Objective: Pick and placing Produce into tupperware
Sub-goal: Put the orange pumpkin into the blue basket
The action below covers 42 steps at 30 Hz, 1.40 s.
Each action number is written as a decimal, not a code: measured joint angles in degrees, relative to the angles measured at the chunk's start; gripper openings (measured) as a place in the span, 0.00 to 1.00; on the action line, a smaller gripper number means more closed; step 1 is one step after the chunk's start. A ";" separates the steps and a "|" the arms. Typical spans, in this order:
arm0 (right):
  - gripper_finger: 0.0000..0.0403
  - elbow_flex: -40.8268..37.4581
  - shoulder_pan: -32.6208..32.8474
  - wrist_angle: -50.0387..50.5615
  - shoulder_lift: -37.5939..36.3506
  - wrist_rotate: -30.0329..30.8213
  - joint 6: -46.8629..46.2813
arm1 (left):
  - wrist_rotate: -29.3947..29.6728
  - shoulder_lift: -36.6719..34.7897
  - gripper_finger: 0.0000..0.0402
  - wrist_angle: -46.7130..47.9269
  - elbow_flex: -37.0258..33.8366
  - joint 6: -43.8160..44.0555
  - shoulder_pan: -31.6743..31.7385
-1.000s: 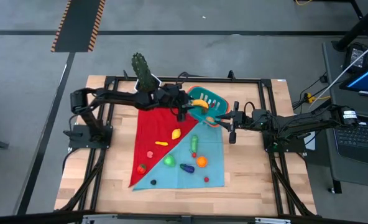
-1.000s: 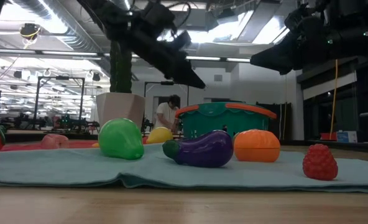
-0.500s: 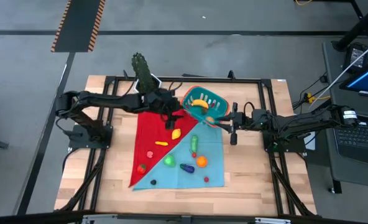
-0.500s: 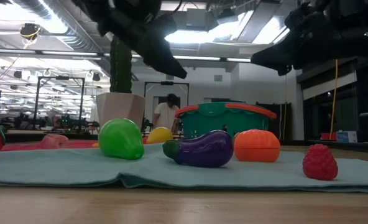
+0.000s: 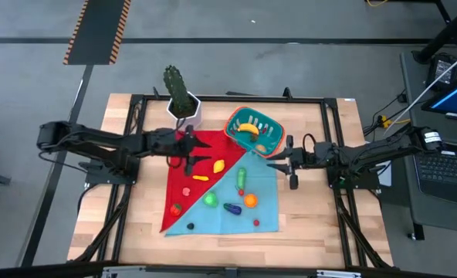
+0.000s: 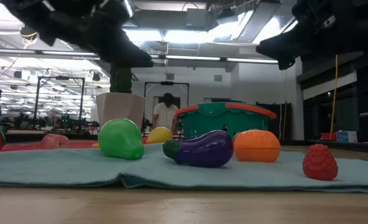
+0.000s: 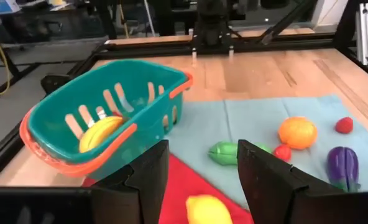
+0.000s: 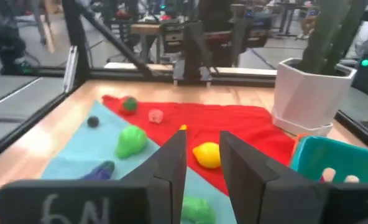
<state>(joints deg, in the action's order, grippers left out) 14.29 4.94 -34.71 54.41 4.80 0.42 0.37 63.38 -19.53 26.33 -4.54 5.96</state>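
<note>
Nearest, loose toy produce: purple plastic eggplant (image 6: 204, 149), orange fruit (image 6: 256, 145) on teal cloth (image 5: 236, 216), unpicked. Left gripper (image 5: 187, 149) over red cloth (image 5: 191, 174), fingers apart, empty (lining up yellow lemon (image 5: 218, 165)?). Right gripper (image 5: 279, 163) slightly open, waiting. Farthest, teal ribbed tub with orange rim (image 5: 253, 130), holding yellow banana (image 5: 247, 128).

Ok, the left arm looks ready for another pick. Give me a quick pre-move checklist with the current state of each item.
1. Left gripper empty and open, above the red cloth: ok.
2. Tub free to receive, only a banana and a little else inside: ok.
3. Nearest target, the lemon, lying apart from the other pieces: ok.
4. Right gripper slightly open, waiting beside the tub: ok.
5. Tub sitting flat: ok.
6. Cactus pot out of the left arm's path: cannot tell.
</note>
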 joint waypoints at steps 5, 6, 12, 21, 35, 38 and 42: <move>0.34 1.48 1.74 0.19 0.85 1.68 -1.68 | 3.20 -4.20 0.45 0.09 -2.80 1.14 -2.12; 0.37 1.99 1.88 0.24 1.35 1.64 -1.67 | 3.49 -4.89 0.45 0.13 -3.22 1.21 -2.42; 0.58 5.53 3.66 1.96 5.79 1.79 -1.73 | 3.64 -8.26 0.45 0.59 -5.49 1.47 -3.73; 0.71 17.37 8.05 19.70 11.40 1.73 -1.84 | 3.64 -13.41 0.44 -0.57 -10.30 3.94 -5.36; 0.68 36.36 10.86 48.14 16.67 1.73 -7.93 | 3.66 -20.30 0.44 -0.65 -15.85 4.61 -5.81; 0.68 36.42 11.02 48.48 17.62 1.72 -9.97 | 3.66 -20.83 0.44 -0.72 -16.39 4.65 -5.80; 0.68 36.45 11.05 50.37 19.79 1.71 -14.15 | 3.66 -21.08 0.44 -0.66 -16.55 5.46 -5.76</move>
<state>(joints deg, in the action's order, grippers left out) 50.74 15.99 15.66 74.19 6.51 -13.73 4.03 42.30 -20.19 9.78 0.92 0.20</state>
